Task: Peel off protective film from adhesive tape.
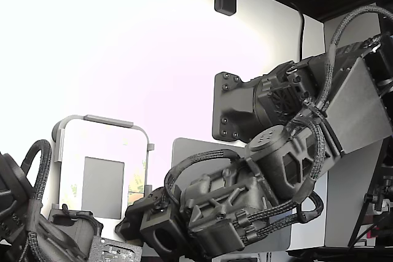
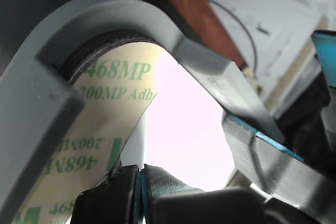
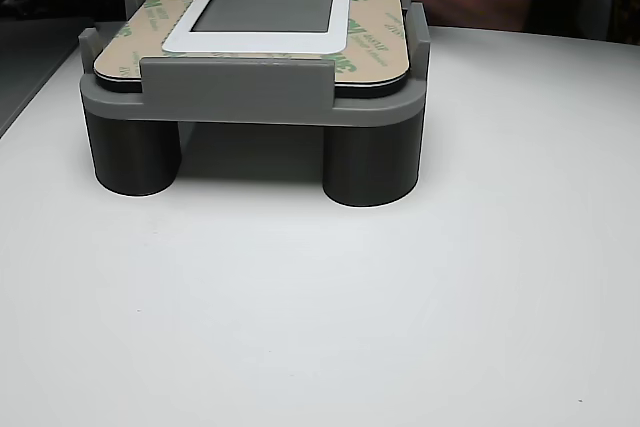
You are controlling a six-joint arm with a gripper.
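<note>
Gripper (image 2: 137, 192) closed beside the protective film's edge: dark pads hold no film in the wrist view, blue lining visible between the pads

Largest first:
- bench (image 3: 400, 307): plain white, matte
- arm (image 1: 288, 151): dark printed housings, braided black cable looms, reaching down toward the fixture from the exterior view's right
- fixture (image 3: 250, 97): grey matte plastic nest on round legs, raised lips at edges and corners; sits on the bench
- white panel (image 3: 262, 42): flat in the fixture, rounded corners, grey rectangular patch (image 3: 265, 5) in its middle
- film: pale yellow, slightly translucent, green print. Other view shows it lying flat around the panel's border, strips down both sides, long axis running away from the camera. Wrist view shows the film lying flat in the rounded grey fixture corner, backlit

Legible print, wrist view: "468MP", "200MP Adh…", repeated and upside down lower on the strip. Text in the other view too small to read
</note>
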